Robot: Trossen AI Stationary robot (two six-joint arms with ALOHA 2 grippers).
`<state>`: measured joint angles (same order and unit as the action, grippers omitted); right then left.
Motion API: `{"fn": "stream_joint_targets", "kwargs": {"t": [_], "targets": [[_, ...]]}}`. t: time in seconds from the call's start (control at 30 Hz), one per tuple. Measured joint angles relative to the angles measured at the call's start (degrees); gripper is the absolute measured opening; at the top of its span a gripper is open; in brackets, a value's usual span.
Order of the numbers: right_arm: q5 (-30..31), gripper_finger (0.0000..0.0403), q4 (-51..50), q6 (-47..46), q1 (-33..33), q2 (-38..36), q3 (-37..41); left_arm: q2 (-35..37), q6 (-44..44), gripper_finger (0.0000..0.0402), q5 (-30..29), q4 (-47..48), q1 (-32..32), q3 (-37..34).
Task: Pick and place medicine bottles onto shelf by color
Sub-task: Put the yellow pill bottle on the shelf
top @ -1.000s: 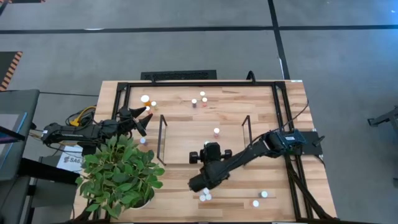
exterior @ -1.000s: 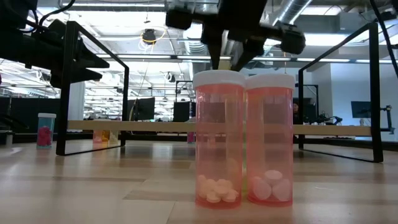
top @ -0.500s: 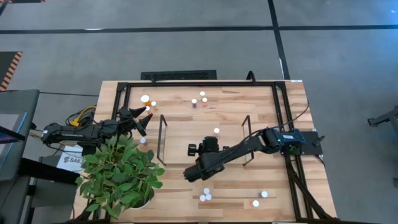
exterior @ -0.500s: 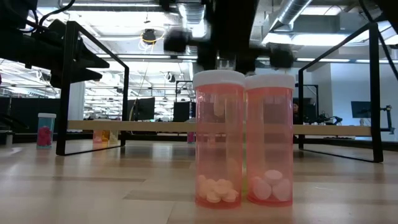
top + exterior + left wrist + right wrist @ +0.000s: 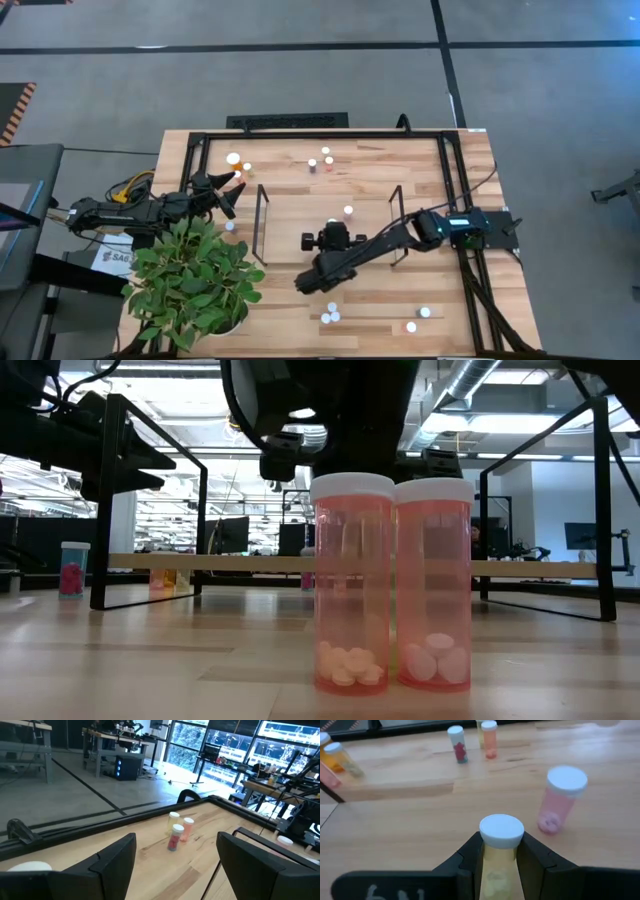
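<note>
Right gripper (image 5: 499,857) carrying a yellow pill bottle (image 5: 501,850)
Fingers clamp it above the shelf (image 5: 300,225); left gripper (image 5: 175,865) spread apart, idle beside the plant (image 5: 195,275)

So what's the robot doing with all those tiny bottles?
It's sorting medicine bottles onto the shelf. The right claw is shut on a yellow bottle with a white cap, held over the shelf, where a pink bottle already stands. The left claw waits open at the table's left edge, near the potted plant.

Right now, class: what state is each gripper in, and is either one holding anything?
Left gripper: jaws open, empty, near the table's far-left corner.
Right gripper: jaws shut on a yellowish bottle, over the shelf.
</note>
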<state>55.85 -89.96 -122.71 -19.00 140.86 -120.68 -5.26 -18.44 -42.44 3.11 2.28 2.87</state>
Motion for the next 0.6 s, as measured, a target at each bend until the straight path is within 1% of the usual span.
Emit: {"fn": "stream_joint_targets", "kwargs": {"t": [0.13, 0.37, 0.6], "targets": [[2.7, 0.0108, 0.0, 0.2, 1.2, 0.1, 0.0, 0.0, 0.0, 0.0265, 0.0, 0.0, 0.0, 0.0], [3.4, 0.0108, 0.0, 3.1, 3.6, 0.1, 0.0, 0.0, 0.0, 0.0265, 0.0, 0.0, 0.0, 0.0], [3.7, 0.0108, 0.0, 3.2, 4.4, 0.1, 0.0, 0.0, 0.0, 0.0265, 0.0, 0.0, 0.0, 0.0]]}}
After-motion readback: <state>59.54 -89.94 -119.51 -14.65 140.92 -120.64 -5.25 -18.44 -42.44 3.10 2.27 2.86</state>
